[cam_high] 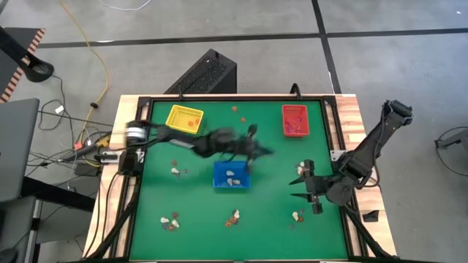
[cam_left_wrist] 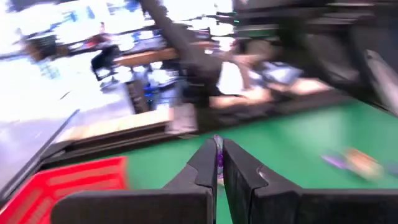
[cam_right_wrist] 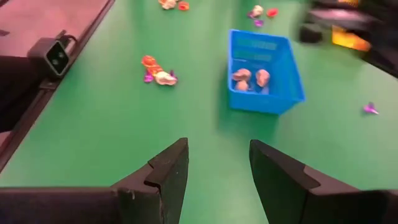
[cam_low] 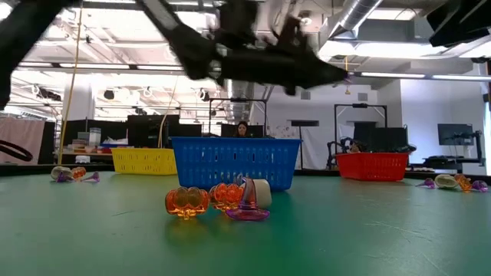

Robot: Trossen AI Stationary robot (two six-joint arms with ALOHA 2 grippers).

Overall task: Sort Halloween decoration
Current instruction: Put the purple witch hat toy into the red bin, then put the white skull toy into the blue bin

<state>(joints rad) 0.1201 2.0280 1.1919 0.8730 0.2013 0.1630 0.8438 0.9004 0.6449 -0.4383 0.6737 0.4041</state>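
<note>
The left tool [cam_high: 265,151] and its arm appeared as a dark smear over the blue tray [cam_high: 231,175] in the high view. In the left wrist view a purple sliver [cam_left_wrist: 218,163] showed between the closed fingers, too blurred to identify. The red tray [cam_left_wrist: 59,183] was cut off by that picture's edge. Trinkets [cam_high: 170,221] on the table [cam_high: 270,219] were too small to identify from above.

We see three trays on the surface [cam_high: 270,219]: one tray [cam_high: 184,118] near the far left corner, another tray [cam_high: 295,120] near the far right corner, and a third tray [cam_high: 231,175] at the middle, with trinkets [cam_high: 232,177] in it. More trinket clusters [cam_high: 170,222] lie along the near edge.
</note>
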